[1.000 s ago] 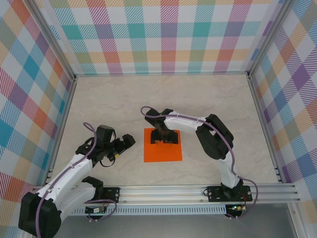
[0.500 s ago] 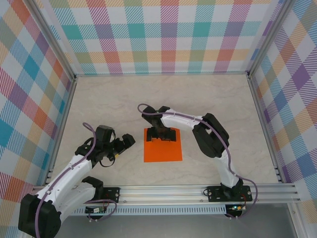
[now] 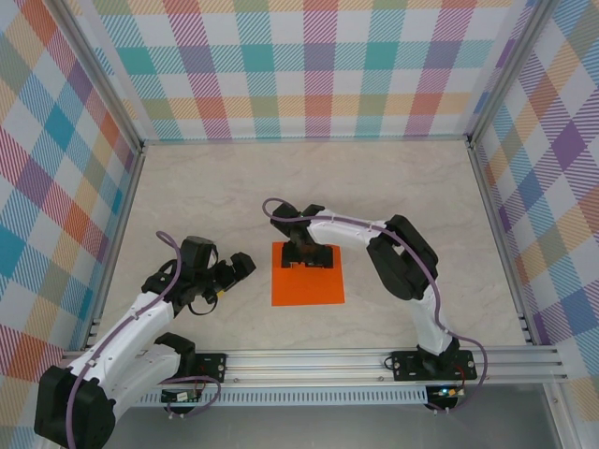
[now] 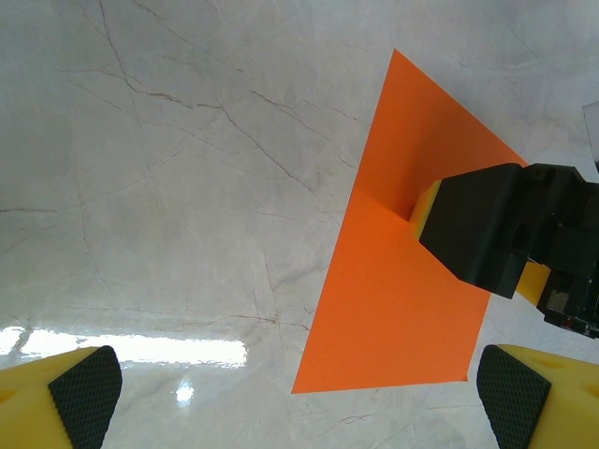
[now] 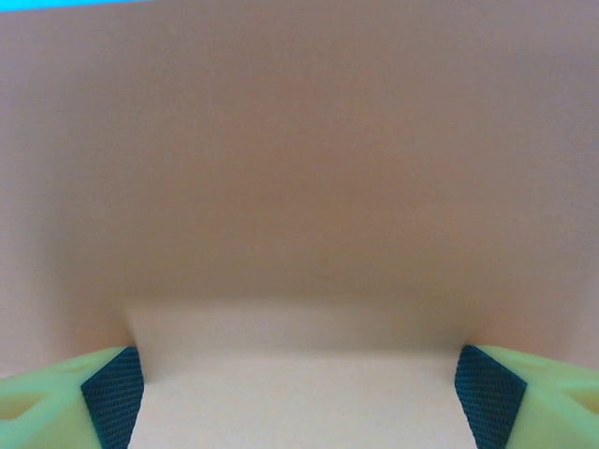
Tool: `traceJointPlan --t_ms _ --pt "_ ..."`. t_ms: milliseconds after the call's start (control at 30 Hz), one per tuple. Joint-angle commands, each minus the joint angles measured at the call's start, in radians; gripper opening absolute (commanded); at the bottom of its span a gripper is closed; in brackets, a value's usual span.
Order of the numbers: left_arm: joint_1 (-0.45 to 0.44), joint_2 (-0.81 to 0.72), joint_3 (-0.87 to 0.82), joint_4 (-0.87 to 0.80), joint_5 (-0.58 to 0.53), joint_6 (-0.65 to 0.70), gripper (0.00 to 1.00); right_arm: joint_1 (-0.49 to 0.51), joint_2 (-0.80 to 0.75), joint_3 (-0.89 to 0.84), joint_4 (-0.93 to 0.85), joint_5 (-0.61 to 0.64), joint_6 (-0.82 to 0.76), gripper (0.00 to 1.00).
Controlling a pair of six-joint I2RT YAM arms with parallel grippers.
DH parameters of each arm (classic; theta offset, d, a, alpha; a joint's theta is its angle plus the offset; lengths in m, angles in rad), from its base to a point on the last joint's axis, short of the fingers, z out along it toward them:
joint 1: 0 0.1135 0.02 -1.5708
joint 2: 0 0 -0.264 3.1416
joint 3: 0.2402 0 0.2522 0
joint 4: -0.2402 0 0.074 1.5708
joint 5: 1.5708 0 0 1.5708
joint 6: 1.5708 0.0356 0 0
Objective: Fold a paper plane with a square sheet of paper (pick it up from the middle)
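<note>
The thin bright orange square sheet of paper, lying on the worktop beneath the spread right fingers and ahead of the parted, empty left fingers, could be skidded or creased askew if pinched without a raised ridge.

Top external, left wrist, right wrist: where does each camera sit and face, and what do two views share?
Top external: overhead behind the bases, facing down on the bright orange square paper sheet; both arms show.
Left wrist: on the left arm, facing the sheet; own fingertips show.
Right wrist: close above the sheet; own fingertips show.
Shared: top and left-wrist views show the right gripper on the sheet.
</note>
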Motion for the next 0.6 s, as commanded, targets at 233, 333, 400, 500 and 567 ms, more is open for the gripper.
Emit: traceJointPlan --t_ms 233,333,400,500,567 --pt "0.011 0.002 0.002 -0.019 0.005 -0.001 1.00 0.019 0.108 0.011 -0.093 -0.009 0.008 0.84" --pt "0.012 -0.001 0.002 -0.023 0.004 -0.001 1.00 0.019 0.102 0.040 -0.116 -0.003 0.002 0.85" --pt "0.011 -0.004 0.000 -0.025 0.005 0.002 1.00 0.019 0.087 0.071 -0.142 0.011 -0.007 0.89" --pt "0.012 -0.004 -0.001 -0.025 0.004 0.002 1.00 0.019 0.046 0.096 -0.159 0.025 -0.019 0.96" --pt "0.011 -0.002 -0.002 -0.021 0.006 0.002 1.00 0.019 0.020 0.096 -0.155 0.025 -0.022 1.00"
